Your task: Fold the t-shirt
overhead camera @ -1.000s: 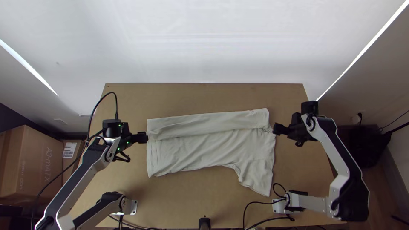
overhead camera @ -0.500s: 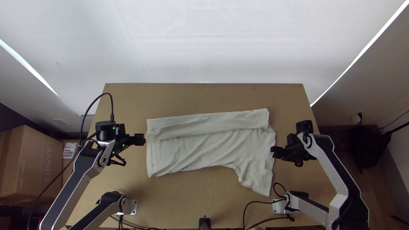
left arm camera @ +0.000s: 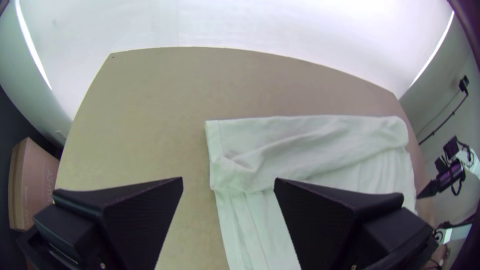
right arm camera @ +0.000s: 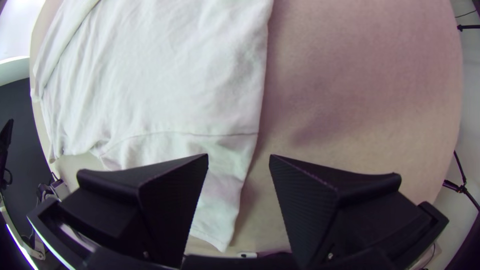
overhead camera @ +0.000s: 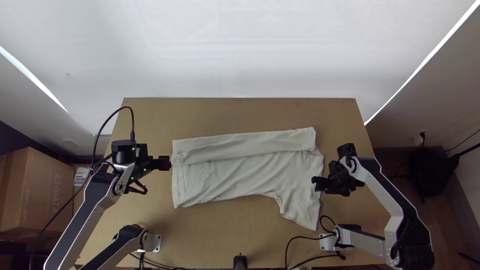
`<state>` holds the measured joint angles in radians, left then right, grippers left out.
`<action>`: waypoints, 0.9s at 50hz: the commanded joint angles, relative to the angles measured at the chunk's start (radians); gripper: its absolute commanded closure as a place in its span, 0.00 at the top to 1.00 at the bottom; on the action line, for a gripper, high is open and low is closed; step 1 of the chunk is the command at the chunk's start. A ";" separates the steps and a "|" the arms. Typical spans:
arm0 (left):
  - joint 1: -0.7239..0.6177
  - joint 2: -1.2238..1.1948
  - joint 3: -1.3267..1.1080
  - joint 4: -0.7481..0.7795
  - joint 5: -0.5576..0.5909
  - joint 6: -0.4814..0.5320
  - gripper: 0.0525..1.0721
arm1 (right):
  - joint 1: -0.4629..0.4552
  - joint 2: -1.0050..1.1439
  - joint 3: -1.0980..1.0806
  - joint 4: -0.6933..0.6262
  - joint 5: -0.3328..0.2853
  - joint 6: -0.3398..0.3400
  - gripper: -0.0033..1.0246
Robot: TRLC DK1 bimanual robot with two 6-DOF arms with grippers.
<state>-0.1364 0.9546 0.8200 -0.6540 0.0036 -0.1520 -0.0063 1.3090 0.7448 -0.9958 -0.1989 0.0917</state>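
A pale t-shirt (overhead camera: 230,172) lies on the table with its far side folded over in a long strip and one sleeve (overhead camera: 301,207) spread toward the near edge. My left gripper (overhead camera: 169,163) is at the shirt's left hem in the top view; in the left wrist view the left gripper (left arm camera: 228,185) is open, the folded shirt (left arm camera: 320,145) beyond its fingers. At the shirt's right edge, by the sleeve seam, is my right gripper (overhead camera: 315,183). The right gripper (right arm camera: 238,162) stands open in the right wrist view, with the shirt (right arm camera: 165,75) below, nothing gripped.
The wooden table (overhead camera: 225,230) has bare board around the shirt. Black cables (overhead camera: 300,239) run near the right arm's base, and a small black post (overhead camera: 240,262) stands at the near edge. Cardboard boxes (overhead camera: 37,192) are beside the table on the left.
The right gripper has moved toward the near edge and slightly left, along the shirt's right side. My left gripper has drawn back slightly to the left. The shirt lies as before.
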 commanded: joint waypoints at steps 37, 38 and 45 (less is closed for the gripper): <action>-0.385 0.161 -0.044 -0.526 0.056 0.276 0.93 | -0.021 0.030 0.005 0.063 -0.020 -0.084 0.02; -0.390 0.170 -0.041 -0.527 0.056 0.276 0.93 | -0.021 0.030 0.007 0.063 -0.020 -0.084 0.02; -0.434 0.231 -0.024 -0.527 0.059 0.261 0.93 | -0.024 0.032 0.018 0.063 -0.020 -0.083 0.02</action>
<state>-0.5446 1.1477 0.7872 -1.1622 0.0494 0.1131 -0.0212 1.3529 0.7433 -0.9287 -0.2108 0.0238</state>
